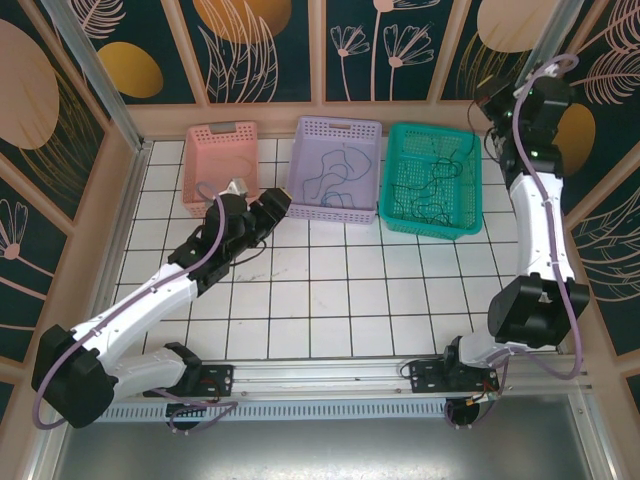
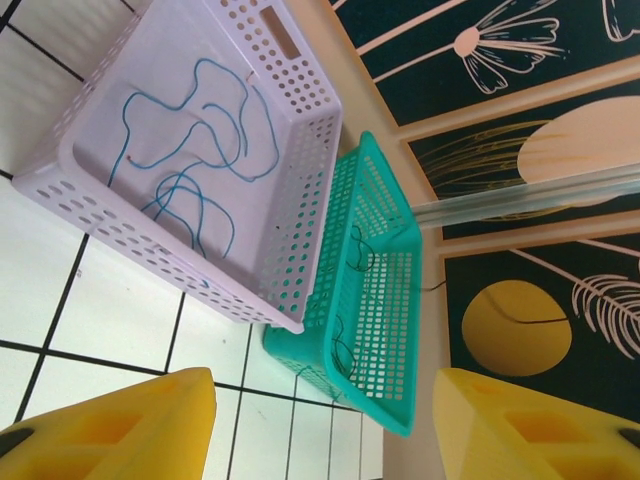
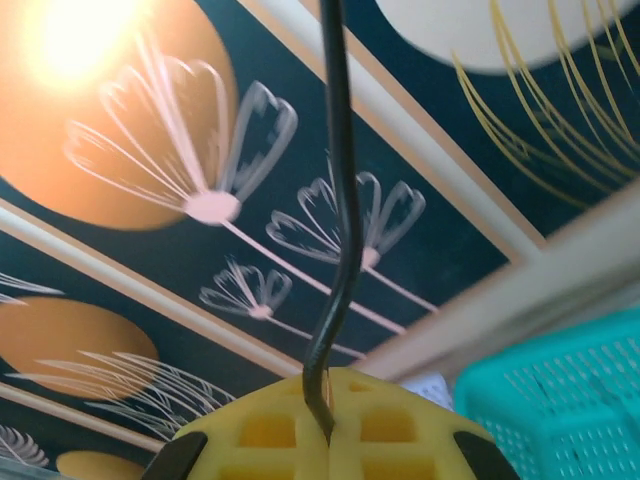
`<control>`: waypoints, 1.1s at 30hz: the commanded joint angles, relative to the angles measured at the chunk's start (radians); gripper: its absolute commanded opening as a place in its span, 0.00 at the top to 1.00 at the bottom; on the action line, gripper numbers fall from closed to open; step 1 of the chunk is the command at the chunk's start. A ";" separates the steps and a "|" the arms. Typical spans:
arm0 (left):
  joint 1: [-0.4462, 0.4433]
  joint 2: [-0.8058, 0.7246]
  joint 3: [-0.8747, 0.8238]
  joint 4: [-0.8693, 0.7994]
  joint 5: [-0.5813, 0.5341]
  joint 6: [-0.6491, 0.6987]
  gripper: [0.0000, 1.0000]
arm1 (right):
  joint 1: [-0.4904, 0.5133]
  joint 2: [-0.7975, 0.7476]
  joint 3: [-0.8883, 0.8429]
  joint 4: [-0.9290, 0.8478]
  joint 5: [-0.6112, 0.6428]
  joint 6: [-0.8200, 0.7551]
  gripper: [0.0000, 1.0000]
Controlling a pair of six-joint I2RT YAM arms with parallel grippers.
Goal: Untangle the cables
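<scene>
Pink basket (image 1: 221, 130), lilac basket (image 1: 336, 125), teal basket (image 1: 434, 131): perforated plastic, in row across upper frame, on white gridded worktop (image 1: 330, 290).
Blue cable (image 2: 190, 125): thin, squiggly, loose in lilac basket.
Black cable (image 3: 345, 200): thin strand pinched in fully closed right hand (image 3: 330, 420), upper right.
Left hand (image 1: 270, 212): half-open, empty, beside lilac basket's lower-left corner.

Left arm (image 1: 140, 305), right arm (image 1: 535, 215): white links, black joints, purple-grey cable (image 1: 213, 243) along each. Left gripper (image 2: 322, 385), right gripper (image 3: 330, 390): yellow grid-moulded pads (image 2: 120, 430), black-edged. Black base mounts (image 1: 200, 378) at 6 o'clock.
</scene>
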 commanded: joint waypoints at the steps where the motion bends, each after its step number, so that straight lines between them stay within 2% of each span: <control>1: 0.004 -0.010 0.041 -0.025 0.015 0.072 0.40 | -0.004 0.020 -0.087 -0.030 -0.046 -0.037 1.00; 7: 0.004 0.016 0.053 -0.013 0.050 0.076 0.41 | 0.007 0.153 -0.121 -0.154 -0.077 -0.101 1.00; 16: 0.003 0.035 0.068 -0.013 0.066 0.084 0.42 | 0.028 0.447 0.063 -0.322 -0.036 -0.242 1.00; 21: 0.004 0.035 0.094 -0.053 0.055 0.117 0.41 | 0.050 0.596 0.278 -0.449 0.010 -0.295 0.60; 24: 0.004 0.031 0.111 -0.086 0.038 0.147 0.39 | 0.058 0.610 0.357 -0.479 0.049 -0.305 0.46; 28: 0.003 0.031 0.125 -0.105 0.031 0.165 0.38 | 0.060 0.614 0.442 -0.524 0.069 -0.317 0.39; 33: 0.004 0.037 0.125 -0.122 0.028 0.185 0.37 | 0.073 0.565 0.501 -0.569 0.138 -0.341 0.38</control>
